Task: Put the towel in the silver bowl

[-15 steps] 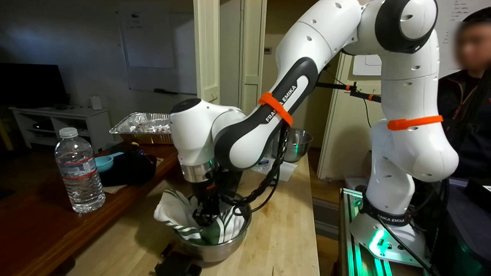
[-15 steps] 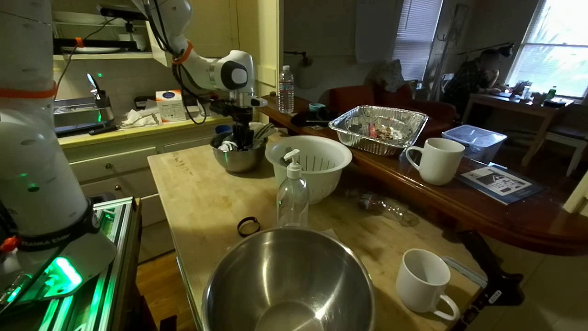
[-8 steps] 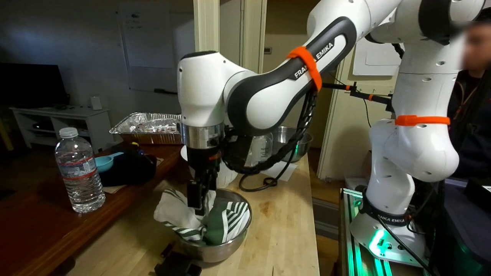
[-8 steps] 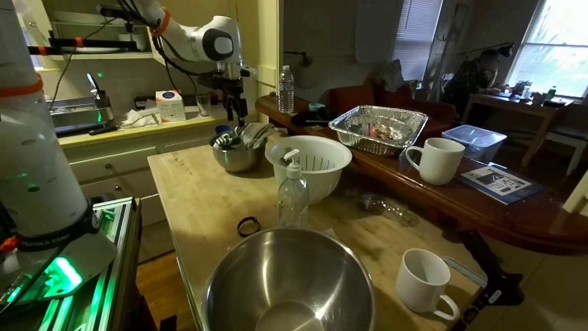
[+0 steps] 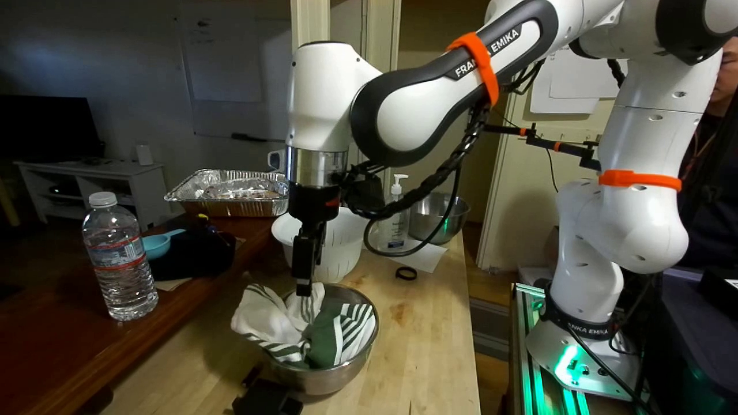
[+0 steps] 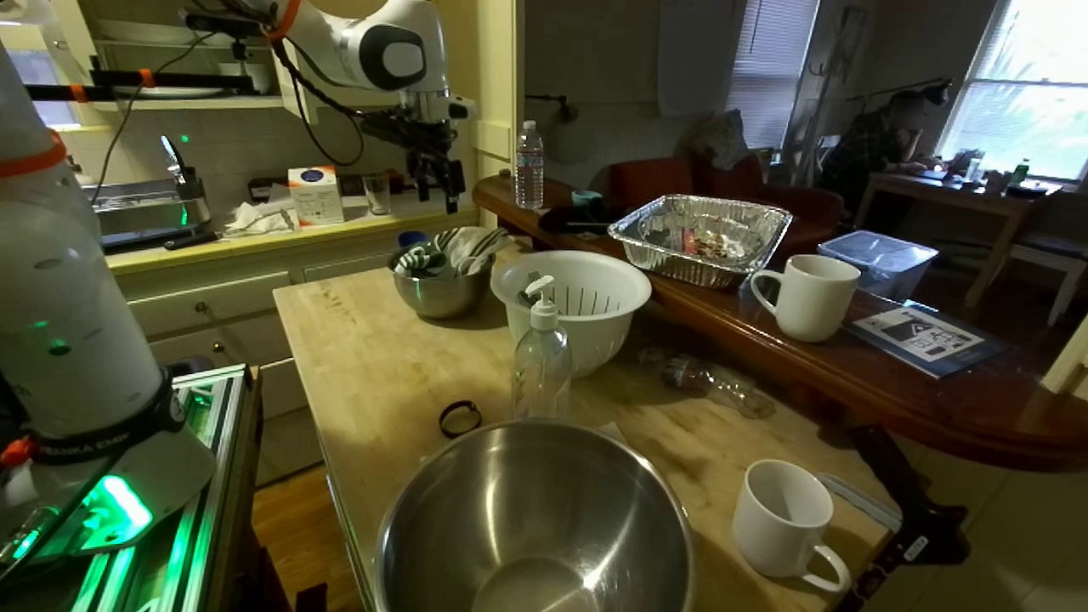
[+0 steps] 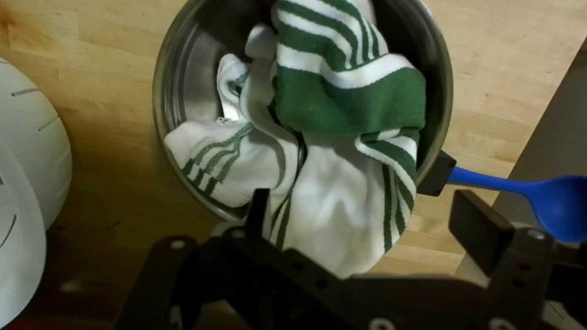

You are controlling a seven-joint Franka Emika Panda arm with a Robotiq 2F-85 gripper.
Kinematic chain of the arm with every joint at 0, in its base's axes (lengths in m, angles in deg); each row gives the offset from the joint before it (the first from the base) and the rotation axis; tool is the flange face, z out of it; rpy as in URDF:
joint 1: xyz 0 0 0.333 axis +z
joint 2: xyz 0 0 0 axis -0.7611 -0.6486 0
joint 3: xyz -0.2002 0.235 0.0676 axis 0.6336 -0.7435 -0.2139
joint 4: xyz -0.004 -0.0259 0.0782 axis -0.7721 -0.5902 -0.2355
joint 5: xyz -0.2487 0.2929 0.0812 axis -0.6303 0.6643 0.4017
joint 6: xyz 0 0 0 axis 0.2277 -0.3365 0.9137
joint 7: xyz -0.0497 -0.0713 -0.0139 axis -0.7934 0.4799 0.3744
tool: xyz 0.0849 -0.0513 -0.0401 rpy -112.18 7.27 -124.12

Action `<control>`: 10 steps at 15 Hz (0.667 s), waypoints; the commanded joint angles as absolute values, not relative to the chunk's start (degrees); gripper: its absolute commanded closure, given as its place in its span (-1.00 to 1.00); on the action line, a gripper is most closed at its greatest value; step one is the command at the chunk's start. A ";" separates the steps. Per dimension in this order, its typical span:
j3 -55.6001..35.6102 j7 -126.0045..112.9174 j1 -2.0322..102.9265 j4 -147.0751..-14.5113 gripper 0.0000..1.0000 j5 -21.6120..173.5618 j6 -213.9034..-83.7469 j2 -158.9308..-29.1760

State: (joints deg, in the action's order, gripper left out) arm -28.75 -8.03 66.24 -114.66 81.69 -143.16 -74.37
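The green-and-white striped dish towel point(image 7: 348, 101) lies bunched in the silver bowl point(image 7: 190, 91), most of it within the wall; in the wrist view a white fold spills over the rim at 5 to 6 o'clock, a striped corner lies at the rim near 8 o'clock, and bare metal shows towards 10 o'clock; your Robotiq gripper point(image 7: 367, 213) stands with its fingers spread wide, nothing gripped between them; in an exterior view a gap shows between the fingertips point(image 6: 453, 204) and the towel beneath. Beyond the bowl, the slotted white colander point(image 7: 32, 192) sits at 8 o'clock and a blue spoon point(image 7: 562, 208) reaches out at 4 o'clock. As I judge it, your placing is done, for the bowl seems to carry the towel without your help; what is left is probably just to lift away; should you want that overhanging fold tucked in, it likely calls for a light push from 6 o'clock towards the middle.
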 commanded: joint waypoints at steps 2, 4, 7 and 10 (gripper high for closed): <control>-28.98 -8.35 65.46 -114.40 -1.00 80.89 -145.03 -74.86; -28.23 -10.84 64.17 -113.03 -1.00 76.33 -146.96 -75.85; -26.79 -12.20 62.22 -110.32 -1.00 72.70 -149.56 -79.18; -25.77 -11.49 61.59 -106.20 -1.00 73.21 -149.13 -83.99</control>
State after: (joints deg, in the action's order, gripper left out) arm -26.20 -10.78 61.97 -110.76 73.98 -148.76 -78.40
